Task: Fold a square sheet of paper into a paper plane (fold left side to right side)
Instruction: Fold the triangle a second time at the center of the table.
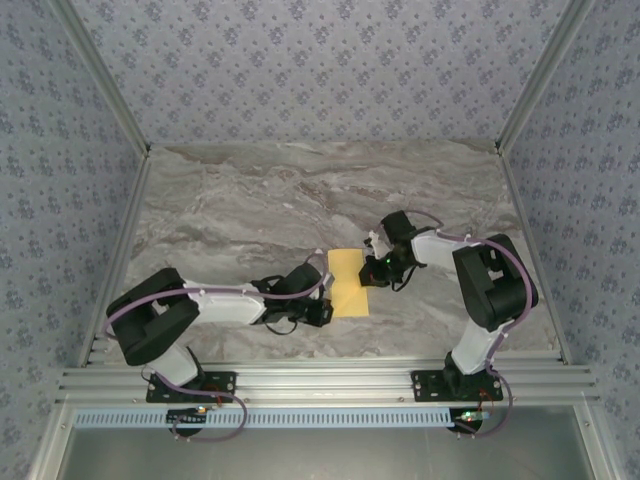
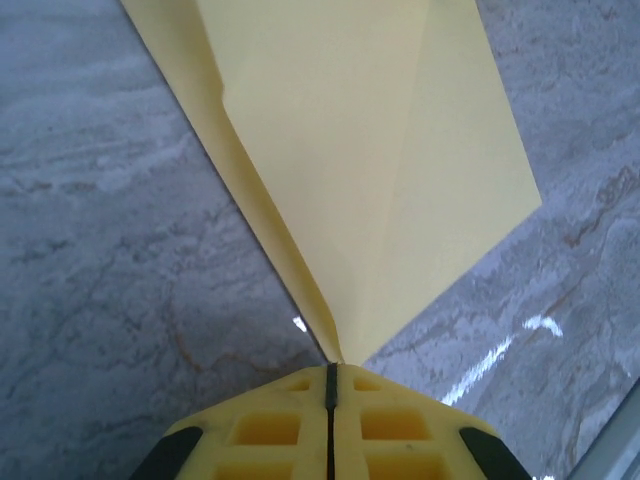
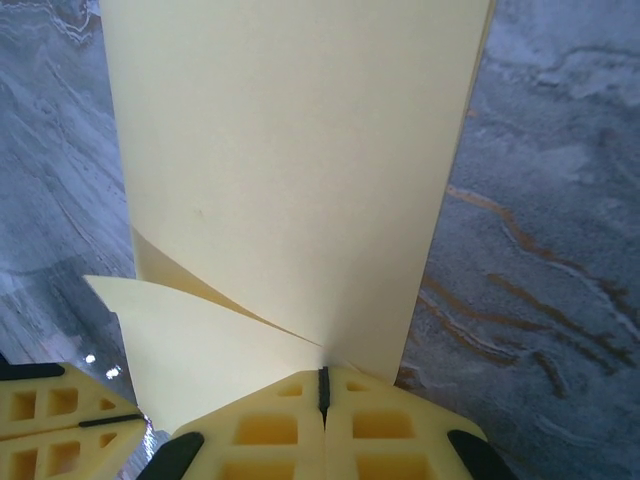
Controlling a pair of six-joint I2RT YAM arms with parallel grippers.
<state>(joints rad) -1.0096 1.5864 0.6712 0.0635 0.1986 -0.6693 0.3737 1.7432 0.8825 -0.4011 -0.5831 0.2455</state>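
The paper (image 1: 348,284) is lying lengthwise on the counter (image 1: 250,200) between the arms, while the left pincer (image 2: 330,372) and right pincer (image 3: 322,375), pressed together, are apparently pinching its opposite long edges.

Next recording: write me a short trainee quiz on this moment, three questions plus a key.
1. True or false: the left end effector is shut on the yellow paper.
2. What is the right end effector doing? A) hovering open B) pinching the paper's edge C) gripping the other arm
3. Fill in: seen from above, the paper sits ___ the two end effectors.
Key: 1 true; 2 B; 3 between.
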